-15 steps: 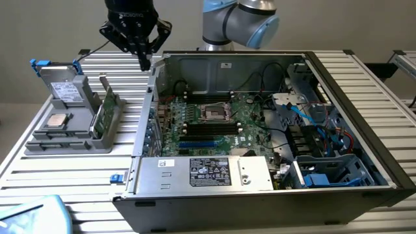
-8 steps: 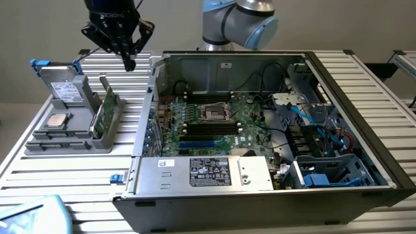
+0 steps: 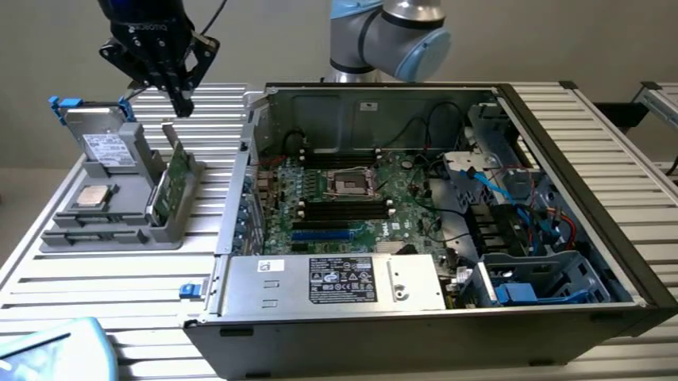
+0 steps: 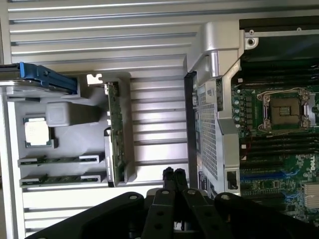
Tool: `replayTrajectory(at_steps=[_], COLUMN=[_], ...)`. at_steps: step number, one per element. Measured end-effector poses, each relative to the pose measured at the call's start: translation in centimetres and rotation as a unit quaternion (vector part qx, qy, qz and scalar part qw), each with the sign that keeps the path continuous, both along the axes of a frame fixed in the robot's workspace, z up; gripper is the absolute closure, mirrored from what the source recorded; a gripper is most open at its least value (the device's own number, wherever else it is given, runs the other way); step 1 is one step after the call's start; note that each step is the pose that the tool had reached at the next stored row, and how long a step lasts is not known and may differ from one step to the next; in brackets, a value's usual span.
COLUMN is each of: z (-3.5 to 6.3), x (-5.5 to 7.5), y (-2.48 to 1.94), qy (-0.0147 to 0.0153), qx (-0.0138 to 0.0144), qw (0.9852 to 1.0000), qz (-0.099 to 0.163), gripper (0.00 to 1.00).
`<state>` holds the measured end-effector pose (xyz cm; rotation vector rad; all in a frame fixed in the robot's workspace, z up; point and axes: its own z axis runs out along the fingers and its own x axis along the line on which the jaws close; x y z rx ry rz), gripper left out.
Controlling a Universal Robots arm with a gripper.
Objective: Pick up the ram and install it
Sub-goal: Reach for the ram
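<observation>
Green ram (image 4: pixel 62 160) apart from closed fingers (image 4: pixel 169 180)

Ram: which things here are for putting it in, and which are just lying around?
For the job: ram sticks in the grey holder; memory slots on the motherboard; pincer, shut, holding nothing.
Lying about: silver processor chip; grey drive; upright green card.

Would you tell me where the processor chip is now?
On the exterior view's left, the processor chip lies in the grey holder, between the drive and the ram.
</observation>
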<state>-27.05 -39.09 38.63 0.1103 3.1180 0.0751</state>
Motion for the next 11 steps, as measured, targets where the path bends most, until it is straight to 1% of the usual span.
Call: replayTrajectory(at_steps=[5,7,9,11], z=[-0.22,-0.26,-0.31,-0.35], x=[-2.3,-3.2,-4.1,-5.0], y=[0.05,0.07,0.09,0.12], qy=[0.0,0.0006,0.0021,0.0048], qx=[0.0003,0.0003,0.0004,0.0005], qw=[1.0,1.0,1.0,1.0], qz=[0.0,0.0,0.0,0.0], gripper=[0.89,0.89,0.89,0.89])
